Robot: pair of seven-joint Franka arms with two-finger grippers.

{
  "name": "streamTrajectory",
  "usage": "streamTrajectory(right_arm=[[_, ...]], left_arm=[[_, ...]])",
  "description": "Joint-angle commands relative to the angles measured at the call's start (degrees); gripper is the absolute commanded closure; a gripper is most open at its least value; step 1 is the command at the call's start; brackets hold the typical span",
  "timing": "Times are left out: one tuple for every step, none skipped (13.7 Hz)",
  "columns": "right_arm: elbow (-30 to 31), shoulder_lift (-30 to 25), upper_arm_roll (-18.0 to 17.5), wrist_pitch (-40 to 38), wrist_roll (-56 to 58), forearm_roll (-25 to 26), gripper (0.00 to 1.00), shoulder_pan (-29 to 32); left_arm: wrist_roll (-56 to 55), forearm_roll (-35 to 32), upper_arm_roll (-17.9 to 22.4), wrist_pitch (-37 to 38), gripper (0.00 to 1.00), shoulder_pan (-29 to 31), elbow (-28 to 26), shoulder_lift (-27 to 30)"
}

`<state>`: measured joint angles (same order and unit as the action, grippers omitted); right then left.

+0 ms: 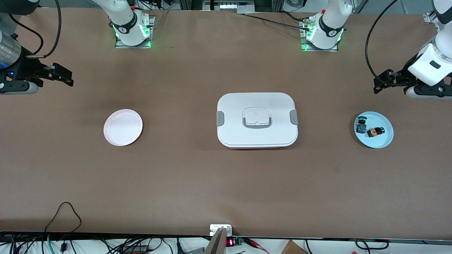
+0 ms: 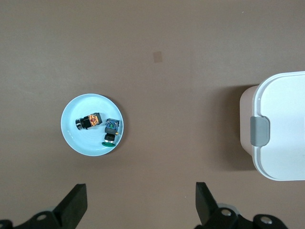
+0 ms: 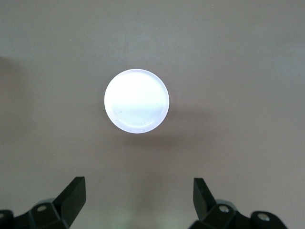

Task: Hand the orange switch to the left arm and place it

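Note:
The orange switch [image 1: 374,132] [image 2: 89,121] lies on its side in a light blue plate [image 1: 386,139] [image 2: 71,138] at the left arm's end of the table. A blue-green switch [image 1: 361,125] [image 2: 111,130] lies beside it in the same plate. The white box [image 1: 257,120] [image 2: 281,124] stands shut in the middle of the table. My left gripper [image 1: 378,84] [image 2: 141,195] hangs open over bare table beside the blue plate, holding nothing. My right gripper [image 1: 67,77] [image 3: 139,191] is open and empty, raised over bare table at the right arm's end.
An empty pale pink plate [image 1: 123,127] [image 3: 137,101] sits toward the right arm's end, level with the box. Cables and small electronics [image 1: 226,240] line the table edge nearest the front camera. Brown tabletop stretches between the plates and the box.

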<state>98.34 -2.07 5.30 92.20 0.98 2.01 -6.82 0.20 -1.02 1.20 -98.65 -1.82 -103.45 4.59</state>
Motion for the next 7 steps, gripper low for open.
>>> streamTrajectory(right_arm=[[1.15, -1.09, -0.12, 0.43, -0.63, -0.17, 0.00, 0.32], [1.15, -1.09, -0.12, 0.52, -0.63, -0.17, 0.00, 0.32], [1.15, -1.09, -0.12, 0.43, -0.63, -0.17, 0.00, 0.23], [1.15, -1.18, -0.12, 0.43, -0.63, -0.08, 0.00, 0.23], [1.15, -1.09, -0.12, 0.43, -0.63, -0.08, 0.00, 0.32], [1.15, -1.09, -0.12, 0.52, -0.63, -0.17, 0.00, 0.32], [1.15, -1.09, -0.12, 0.52, -0.63, -0.17, 0.00, 0.32]], left_arm=[[1.11, 1.11, -1.03, 2.13, 0.00, 1.12, 5.08, -3.08], [1.03, 0.67, -1.03, 2.49, 0.00, 1.12, 6.49, -4.14], [0.94, 0.67, -1.03, 2.41, 0.00, 1.12, 7.81, -4.15], [0.85, 0.67, -1.03, 2.40, 0.00, 1.03, 8.35, -4.24], [0.77, 1.19, -1.03, 2.40, 0.00, 1.03, 8.35, -4.15], [0.77, 1.20, -0.94, 2.49, 0.00, 1.12, 8.35, -4.15], [0.42, 0.67, -1.03, 2.67, 0.00, 1.03, 8.61, -4.24]])
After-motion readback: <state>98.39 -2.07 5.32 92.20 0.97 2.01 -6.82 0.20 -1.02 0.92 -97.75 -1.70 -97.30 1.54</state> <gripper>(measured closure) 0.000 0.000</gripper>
